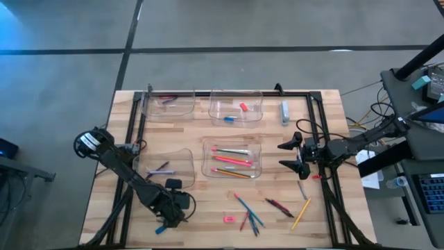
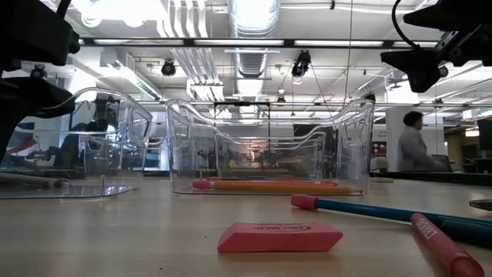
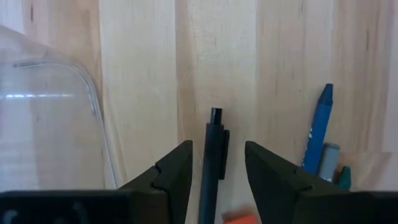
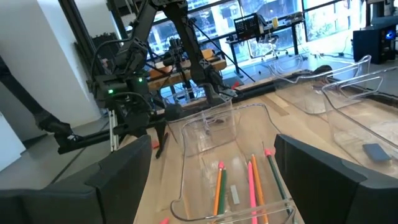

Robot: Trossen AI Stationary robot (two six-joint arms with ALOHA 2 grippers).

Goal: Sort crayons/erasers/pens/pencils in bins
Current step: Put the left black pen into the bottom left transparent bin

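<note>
Only the left wrist view shows what the left end effector (image 3: 214,171) has: a black pen (image 3: 212,163) stands between its two dark fingers (image 3: 172,174), which are spread apart with a gap to the pen on each side, so the pen is not gripped; a blue crayon (image 3: 318,129) lies just beside it on the bench (image 3: 143,74), and a clear bin (image 3: 50,118) corner shows on the other side. From above, that end effector (image 1: 171,210) sits low at the near left of the bench (image 1: 208,208), just in front of the bin holding a dark pen (image 1: 161,168), but the black pen itself is hidden under the arm. The high view alone lays out all four bins: a far left one (image 1: 168,105), a far one with erasers (image 1: 243,107), and a middle one (image 1: 232,160) with pencils (image 1: 231,161). The right end effector (image 1: 293,156) hangs beside that middle bin, fingers spread, holding nothing. Loose on the near bench are a pink eraser (image 1: 229,219), a bunch of crayons (image 1: 248,215), a dark pen (image 1: 279,206) and a yellow pencil (image 1: 300,213). The low view puts the pink eraser (image 2: 279,238) nearest, with crayons (image 2: 369,209) beside it and orange pencils (image 2: 269,185) inside the bin (image 2: 269,146) behind; a person (image 2: 415,142) stands in the room beyond
</note>
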